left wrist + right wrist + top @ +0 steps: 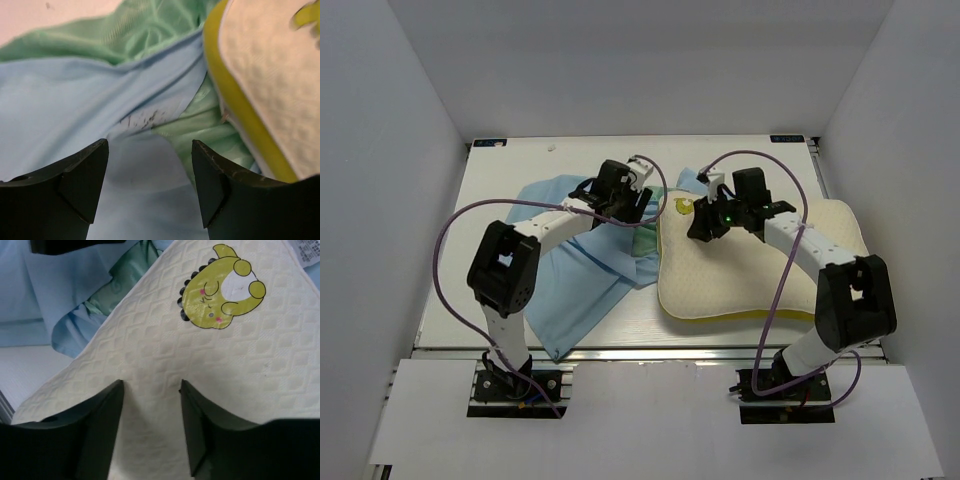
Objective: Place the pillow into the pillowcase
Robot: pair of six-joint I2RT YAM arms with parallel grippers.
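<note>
Pillow (750, 290): thick, cream-white and rectangular. It lies flat at the right centre of the top view, with a quilted diamond pattern on its top face.
Side band (235, 100): a bright yellow strip round the pillow's edge, seen at the right of the left wrist view.
Pillowcase (570, 290): a thin sack, light blue with mint green lining showing. It lies crumpled at the left centre of the top view, and its right folds touch the pillow's left edge.
Left gripper (638, 207): it hangs over the pillowcase's upper right folds, just left of the pillow's upper left corner. Its jaws stand wide apart with nothing between them, only blue cloth below.
Right gripper (149, 390): it sits on the pillow's upper left part. Its jaws are drawn partway together, and both fingers press a raised ridge of the pillow's top face.
Edges: the pillowcase's lowest corner reaches the front edge of the table (520, 170). The pillow's lower edge lies near that same edge.
Open room: bare white tabletop runs along the top of the top view, with enclosure walls on three sides.
Cartoon mark (220, 287): a yellow-green creature with pink cheeks, printed at the pillow's corner.
Tag (306, 252): a white label at the upper right of the right wrist view, its print too small to read.
Smudge (145, 119): dark marks on a pale patch of the pillowcase, not legible.
</note>
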